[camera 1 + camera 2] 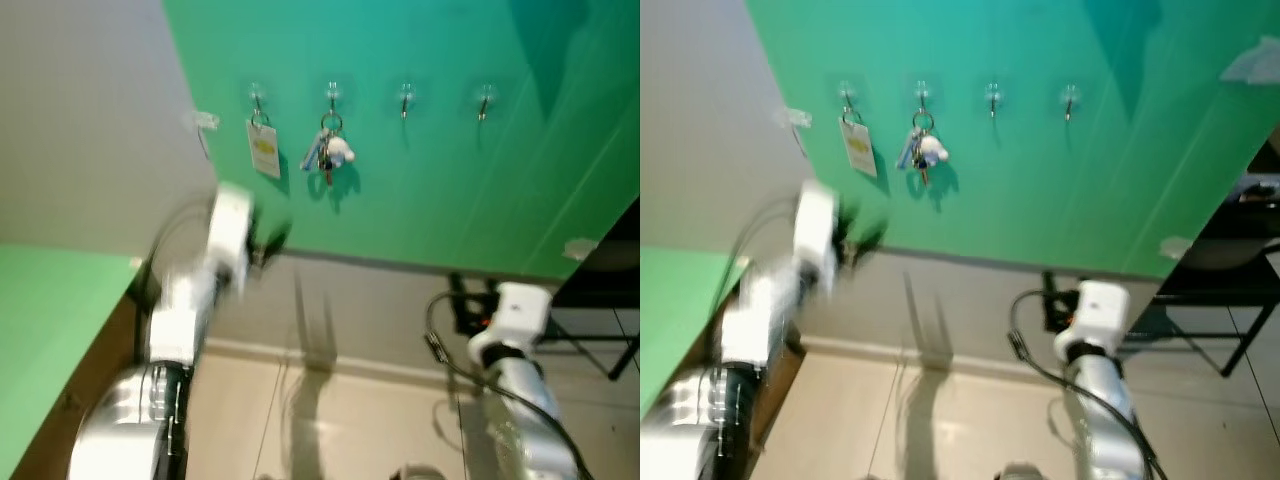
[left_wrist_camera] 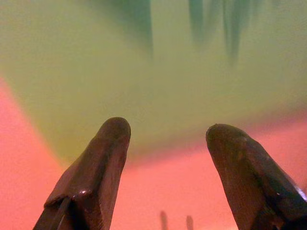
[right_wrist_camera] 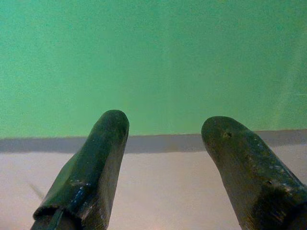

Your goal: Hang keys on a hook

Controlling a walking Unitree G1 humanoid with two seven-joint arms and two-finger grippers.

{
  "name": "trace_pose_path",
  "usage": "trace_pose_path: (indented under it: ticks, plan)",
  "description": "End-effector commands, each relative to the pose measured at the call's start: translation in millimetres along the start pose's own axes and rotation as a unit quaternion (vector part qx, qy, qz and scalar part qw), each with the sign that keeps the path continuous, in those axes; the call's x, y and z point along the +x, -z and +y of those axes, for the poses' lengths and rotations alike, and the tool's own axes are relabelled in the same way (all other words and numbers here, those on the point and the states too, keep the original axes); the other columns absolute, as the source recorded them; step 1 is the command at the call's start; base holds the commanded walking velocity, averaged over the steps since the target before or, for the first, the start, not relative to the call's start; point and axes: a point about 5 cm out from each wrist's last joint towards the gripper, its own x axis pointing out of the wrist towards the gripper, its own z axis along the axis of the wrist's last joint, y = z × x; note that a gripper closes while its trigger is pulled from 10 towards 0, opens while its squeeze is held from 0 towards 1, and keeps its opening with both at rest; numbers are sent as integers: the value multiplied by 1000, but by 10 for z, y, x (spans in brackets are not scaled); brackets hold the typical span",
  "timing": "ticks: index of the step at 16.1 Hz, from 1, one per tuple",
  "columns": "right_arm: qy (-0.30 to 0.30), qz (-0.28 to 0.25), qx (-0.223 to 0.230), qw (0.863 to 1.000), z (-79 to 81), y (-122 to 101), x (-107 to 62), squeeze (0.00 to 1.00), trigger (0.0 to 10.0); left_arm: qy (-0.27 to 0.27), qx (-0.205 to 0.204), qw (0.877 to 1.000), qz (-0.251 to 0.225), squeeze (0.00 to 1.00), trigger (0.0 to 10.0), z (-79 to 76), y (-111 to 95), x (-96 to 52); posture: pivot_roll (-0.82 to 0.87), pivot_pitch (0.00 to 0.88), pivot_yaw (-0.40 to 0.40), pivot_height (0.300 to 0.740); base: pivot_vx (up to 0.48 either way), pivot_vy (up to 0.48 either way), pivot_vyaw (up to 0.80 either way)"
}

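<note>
Reading the scene off the green wall (image 1: 450, 190):
Keys: the bunch of keys (image 1: 327, 153), with a small white charm, hangs on the second hook (image 1: 333, 96) from the left of the row, so I judge the hanging done.
Tag: a white tag (image 1: 263, 147) hangs on the hook just left of the keys.
Left claw: left claw (image 1: 268, 244) is raised below the keys and blurred; in its wrist view the fingers (image 2: 98, 172) stand spread with nothing between them.
Right claw: right claw (image 3: 163, 167) is low, well right of the keys, facing the foot of the wall; its fingers are spread and empty too.
Risk: as I see it, the left arm is in motion close under the keys; a sideways or upward sweep could brush the bunch and lift its ring off the hook. The blur also makes my depth call poor.
Risk two: the cable (image 1: 440, 340) looping at the right wrist could snag if I swing that arm.
Count: four hooks, two loaded, two bare; one key bunch; one tag; two claws.
</note>
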Motion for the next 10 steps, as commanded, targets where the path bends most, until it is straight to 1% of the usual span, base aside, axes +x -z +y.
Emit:
trace_pose_path:
  ticks: [1,2,3,4,5,6,7,8,10]
  plan:
    - [5,1,8,1000,-6,14,-35,0,10000,34,95,995,-3,0,10000,-299,128,-44,-191,0,93,740,0,0,0]
    - [3,7,5,1000,-14,51,-76,0,10000,54,88,995,12,0,10000,-550,293,-107,-202,0,76,740,0,0,0]
    - [-1,12,-1,1000,-17,78,-122,0,10000,40,34,998,28,0,10000,-678,402,-163,-204,0,53,740,0,0,0]
    - [-5,12,-3,1000,-20,99,-183,0,10000,20,17,1000,16,0,10000,-730,429,-260,-205,0,37,740,0,0,0]
    - [-6,12,-3,1000,-18,106,-201,0,10000,17,19,1000,8,0,10000,-738,423,-293,-205,0,37,740,0,0,0]
    - [-15,14,-4,1000,-5,138,-254,0,10000,2,41,999,-28,0,10000,-707,340,-376,-199,0,26,740,0,0,0]
    - [-19,14,1,1000,18,164,-310,0,10000,-25,62,996,-66,0,10000,-639,217,-414,-190,0,23,740,0,0,0]
    - [-24,15,7,1000,59,183,-336,0,10000,-35,65,994,-82,0,10000,-585,119,-385,-188,0,30,740,0,0,0]
    - [-35,13,8,999,125,181,-329,0,10000,-48,41,995,-79,0,10000,-570,11,-326,-178,0,37,740,0,0,0]
